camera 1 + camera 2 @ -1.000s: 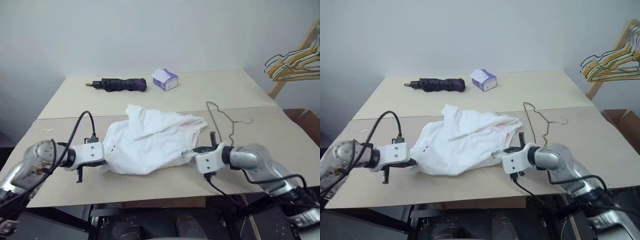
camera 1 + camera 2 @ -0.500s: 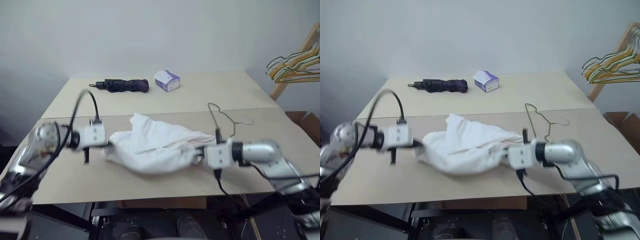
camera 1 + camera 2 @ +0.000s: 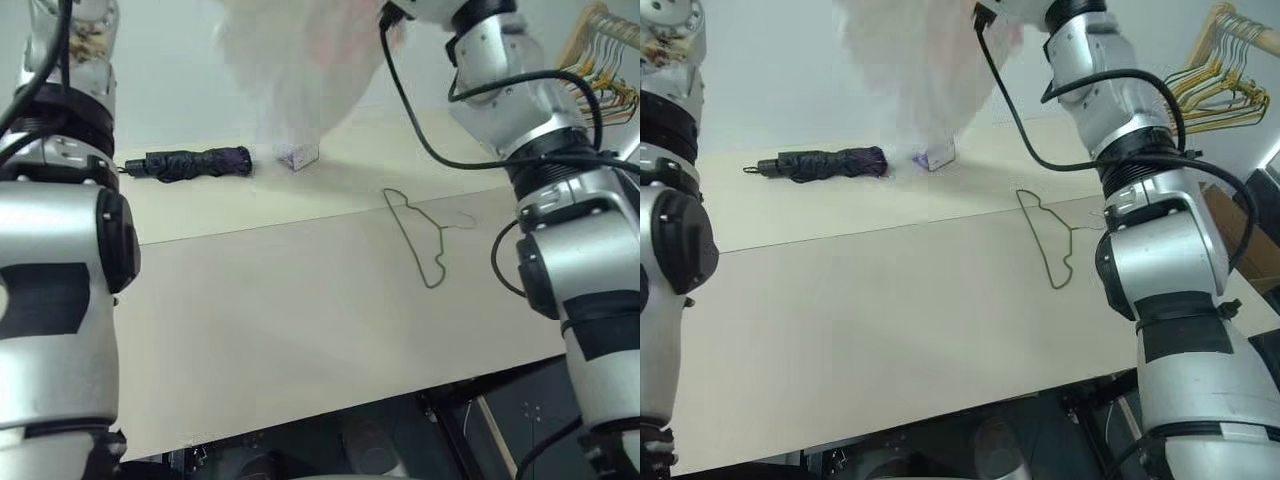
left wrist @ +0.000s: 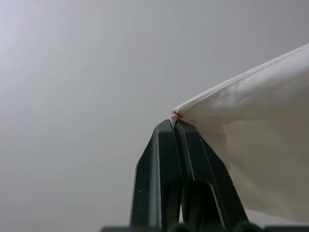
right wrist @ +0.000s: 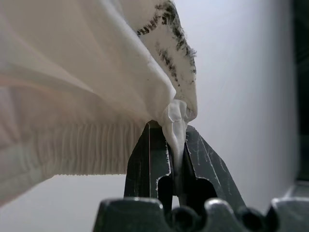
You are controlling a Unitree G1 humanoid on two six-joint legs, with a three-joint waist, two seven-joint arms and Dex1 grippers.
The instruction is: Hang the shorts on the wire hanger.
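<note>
The white shorts (image 3: 300, 70) hang high above the table, blurred in the head views, stretched between my two raised arms. My left gripper (image 4: 175, 122) is shut on a corner of the shorts (image 4: 251, 145) that carries a small red mark. My right gripper (image 5: 175, 126) is shut on a bunched edge of the shorts (image 5: 72, 87) next to the gathered waistband. The grey-green wire hanger (image 3: 420, 240) lies flat on the table at the right, its hook toward the right, well below the cloth.
A folded dark umbrella (image 3: 190, 162) and a small white and purple box (image 3: 296, 154) lie at the back of the beige table (image 3: 300, 330). Several yellow and green hangers (image 3: 600, 60) hang on a wooden rack at the far right.
Both arms have swung up from the table, lifting the shorts off it into the air. The camera has turned, shifting the whole picture. The wire hanger has stayed in place.
</note>
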